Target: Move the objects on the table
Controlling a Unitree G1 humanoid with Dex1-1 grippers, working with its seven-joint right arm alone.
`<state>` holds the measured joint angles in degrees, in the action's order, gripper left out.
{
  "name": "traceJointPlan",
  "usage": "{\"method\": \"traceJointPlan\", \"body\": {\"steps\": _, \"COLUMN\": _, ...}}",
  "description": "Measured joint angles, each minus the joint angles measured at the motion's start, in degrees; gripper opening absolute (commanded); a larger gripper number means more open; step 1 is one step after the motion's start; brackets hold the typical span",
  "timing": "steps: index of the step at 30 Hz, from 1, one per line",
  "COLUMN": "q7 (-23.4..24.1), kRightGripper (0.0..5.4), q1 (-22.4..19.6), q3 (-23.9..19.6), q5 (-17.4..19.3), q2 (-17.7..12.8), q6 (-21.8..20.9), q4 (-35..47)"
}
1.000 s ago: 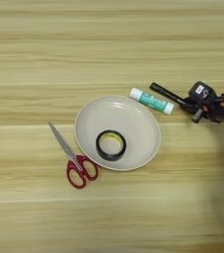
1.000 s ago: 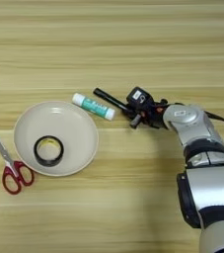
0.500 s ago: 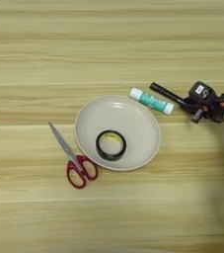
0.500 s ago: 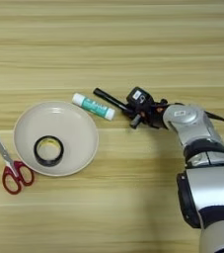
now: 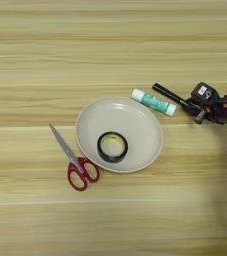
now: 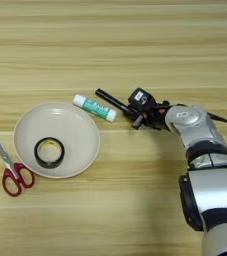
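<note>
The slim black marker pen (image 6: 112, 100) lies slanted on the table (image 5: 110, 50), just right of the glue stick. Its right end sits between the black fingers of my right gripper (image 6: 135, 114), which is starting to open; the silver forearm (image 6: 190, 120) comes in from the right. In the left eye view the same gripper (image 5: 197, 111) shows near the right edge. The black tape ring (image 5: 101, 149) with a yellowish core lies flat inside the round beige plate (image 5: 145, 125), well left of the gripper.
A white-and-green glue stick (image 5: 153, 101) lies between the plate's upper right rim and the marker. Red-handled scissors (image 5: 77, 167) rest left of the plate, blades pointing up-left. Bare wood stretches across the far half and the near strip.
</note>
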<state>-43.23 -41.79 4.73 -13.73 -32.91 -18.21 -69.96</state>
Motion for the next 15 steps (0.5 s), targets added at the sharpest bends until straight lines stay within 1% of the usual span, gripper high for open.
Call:
{"method": "traceJointPlan", "body": {"steps": 6, "q7": 0.30, "kRightGripper": 2.43, "q1": 0.00, "q3": -0.01, "q5": 0.01, "q2": 0.00, "q6": -0.31, "q4": -0.02}}
{"method": "traceJointPlan", "body": {"steps": 7, "q7": 0.32, "kRightGripper": 2.65, "q1": -0.01, "q3": -0.01, "q5": 0.02, "q2": 0.00, "q6": -0.36, "q4": -0.02}}
{"method": "traceJointPlan", "body": {"steps": 10, "q7": 0.34, "kRightGripper": 3.02, "q1": -0.12, "q3": -0.03, "q5": 0.04, "q2": 0.00, "q6": -0.61, "q4": -0.02}}
{"method": "traceJointPlan", "body": {"steps": 11, "q7": 0.35, "kRightGripper": 3.28, "q1": -0.14, "q3": -0.03, "q5": 0.04, "q2": 0.00, "q6": -0.66, "q4": -0.02}}
{"method": "traceJointPlan", "body": {"steps": 15, "q7": 0.45, "kRightGripper": 3.88, "q1": -0.39, "q3": -0.05, "q5": 0.03, "q2": 0.00, "q6": -0.94, "q4": -0.09}}
